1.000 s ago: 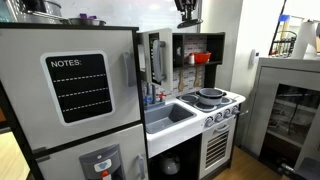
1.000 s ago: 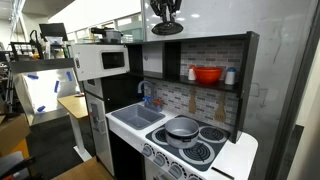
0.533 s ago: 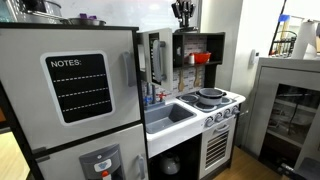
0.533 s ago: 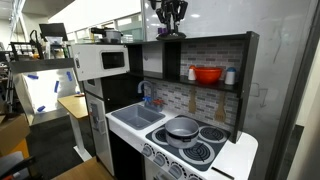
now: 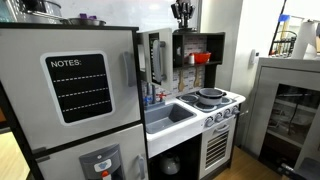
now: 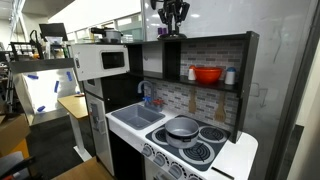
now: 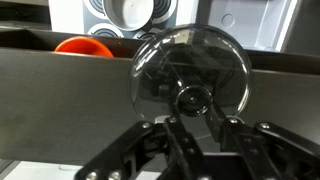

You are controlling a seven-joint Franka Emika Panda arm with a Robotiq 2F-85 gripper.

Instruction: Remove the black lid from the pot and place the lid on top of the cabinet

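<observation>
The lid is clear glass with a black knob and is held just above the dark top of the cabinet. My gripper is closed on the knob, with a finger on each side of it. In both exterior views the gripper hangs just above the cabinet top, fingers down. The grey pot sits uncovered on the stove below and also shows in an exterior view.
A red bowl stands on the shelf under the cabinet top, with small jars beside it. A sink lies next to the stove. A toy fridge with a "NOTES" board stands beside the kitchen, and a microwave sits above the counter.
A second ago the lid hung in the gripper above the cabinet. It now hangs just above the cabinet top and the fingers still hold its knob. Nothing has moved in the last half second.
</observation>
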